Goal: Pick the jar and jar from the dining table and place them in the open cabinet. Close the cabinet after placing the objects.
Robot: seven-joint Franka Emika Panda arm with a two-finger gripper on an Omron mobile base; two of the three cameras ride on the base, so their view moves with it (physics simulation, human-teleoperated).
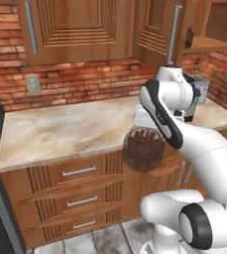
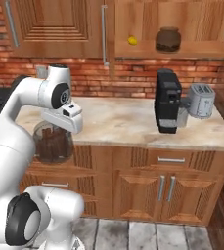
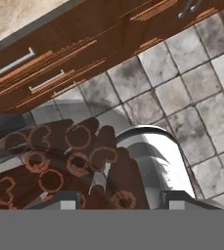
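**Stick jar held in the air before the bench; second jar already on the cabinet shelf**

The jar of brown sticks [image 1: 143,149] hangs under the pincer [image 3: 119,197], clear of any surface, just in front of the bench's front edge and level with the top drawers. The pincer is closed on it from above: in the hand view the stick ends show as brown rings right between the two finger tips. The jar stands upright, its sticks upright inside the clear glass.

The bench [image 2: 128,122] behind the jar has a beige marbled stone top over brown wooden drawers [image 1: 80,171] with silver bar pulls. Below the jar, the floor [image 3: 182,97] is grey stone tile. The wall behind the bench is red brick [image 1: 80,82], with a pale outlet plate set in it.

To the right of the jar along the bench stand a black coffee machine [image 2: 167,100] and, just beyond it, a silver toaster [image 2: 201,101].

Above the bench hangs the wooden cabinet [image 2: 182,29], its right section open. On that open shelf, up and to the right of the held jar, sits the other jar [image 2: 168,39], dark brown inside, with a small yellow thing [image 2: 132,41] near it on its left. The cabinet's raised-panel door [image 1: 75,25] directly above the bench is closed, with a long silver handle.
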